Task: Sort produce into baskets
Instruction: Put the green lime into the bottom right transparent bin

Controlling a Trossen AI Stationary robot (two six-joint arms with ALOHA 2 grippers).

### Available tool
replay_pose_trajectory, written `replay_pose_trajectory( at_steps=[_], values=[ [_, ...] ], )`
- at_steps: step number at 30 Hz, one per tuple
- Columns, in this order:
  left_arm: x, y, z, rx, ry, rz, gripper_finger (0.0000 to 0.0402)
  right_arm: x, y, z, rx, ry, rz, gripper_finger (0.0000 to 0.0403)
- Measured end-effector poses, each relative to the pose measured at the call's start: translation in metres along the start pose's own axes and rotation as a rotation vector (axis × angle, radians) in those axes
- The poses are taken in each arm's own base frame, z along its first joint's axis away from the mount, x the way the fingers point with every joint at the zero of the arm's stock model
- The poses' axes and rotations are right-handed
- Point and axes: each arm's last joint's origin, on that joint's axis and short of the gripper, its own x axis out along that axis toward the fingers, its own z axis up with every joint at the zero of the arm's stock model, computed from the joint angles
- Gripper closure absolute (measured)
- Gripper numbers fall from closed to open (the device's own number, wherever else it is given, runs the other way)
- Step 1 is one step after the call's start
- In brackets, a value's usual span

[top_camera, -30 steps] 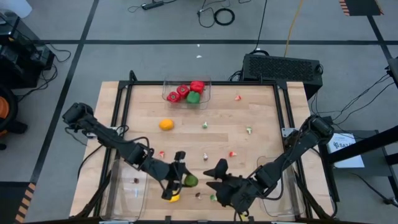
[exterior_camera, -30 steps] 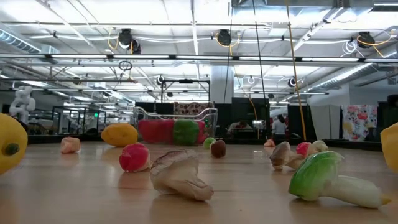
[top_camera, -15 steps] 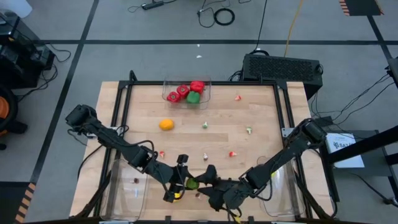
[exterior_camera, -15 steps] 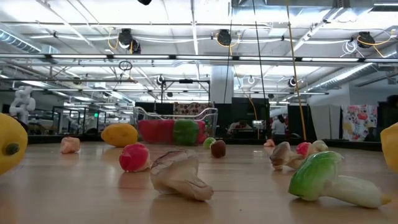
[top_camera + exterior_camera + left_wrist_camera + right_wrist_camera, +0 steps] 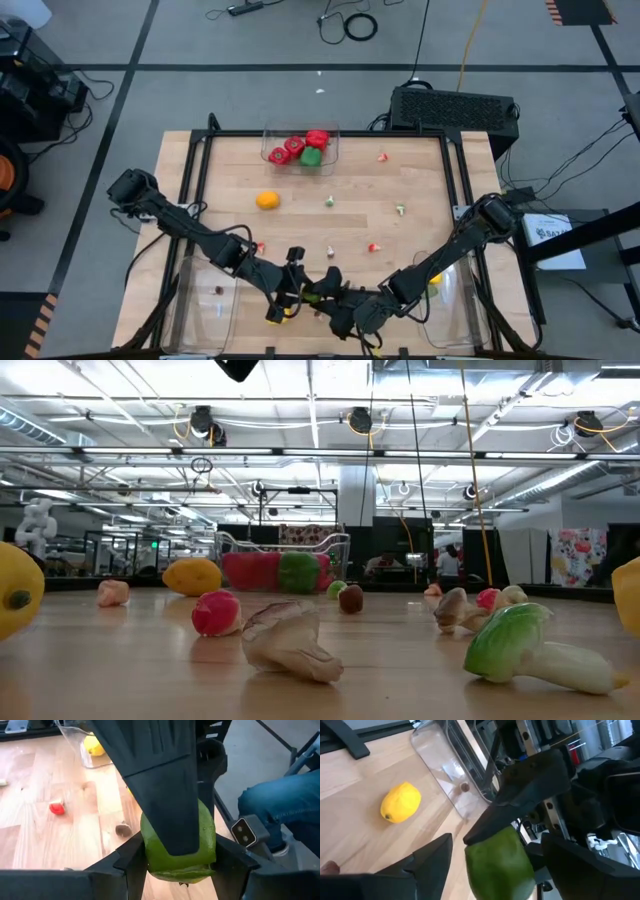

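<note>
Near the surface's front edge, left pincer (image 5: 296, 292) grips a green lime (image 5: 178, 845), lifted clear so the other arm can reach it. Right pincer (image 5: 490, 855) stands open, fingers either side of the lime: likely a handover. Lemon (image 5: 400, 802) lies beside the front-left basket (image 5: 452, 767); peppers (image 5: 302, 147) fill the back-edge basket (image 5: 335, 135).

Green lime (image 5: 179, 847) between dark black fingers (image 5: 160, 775). Yellow lemon (image 5: 400, 802) on pale wood-grain table (image 5: 420, 185). Clear bin (image 5: 300, 148) holds red peppers (image 5: 317, 138) and a green pepper (image 5: 311, 156). Orange (image 5: 267, 200) fruit (yellowish in the low view). Small red bit (image 5: 57, 808). White-and-green piece (image 5: 525, 645) close to the low camera; pink-red bit (image 5: 216, 612).
</note>
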Motion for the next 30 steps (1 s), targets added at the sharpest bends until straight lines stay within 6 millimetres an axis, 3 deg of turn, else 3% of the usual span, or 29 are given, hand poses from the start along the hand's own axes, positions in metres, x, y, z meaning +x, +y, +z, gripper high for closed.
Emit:
replay_pose_trajectory(
  at_steps=[13, 21, 24, 30],
  values=[
    [0.0, -0.0003, 0.0008, -0.006, -0.008, -0.009, 0.0221, 0.0028, -0.002, -0.0035, 0.021, 0.015, 0.002, 0.0223],
    [-0.0001, -0.0005, 0.0013, -0.078, -0.014, -0.002, 0.0216, 0.0025, -0.0018, -0.0031, 0.027, 0.014, 0.001, 0.0227],
    [-0.0002, -0.0006, 0.0011, -0.116, -0.018, 0.027, 0.0189, 0.0025, -0.0018, -0.0034, 0.032, 0.019, -0.004, 0.0226],
    [-0.0018, -0.0048, 0.0009, -0.122, -0.028, 0.054, 0.0091, 0.0007, -0.0001, -0.0015, 0.039, 0.012, 0.0, 0.0228]
  ],
)
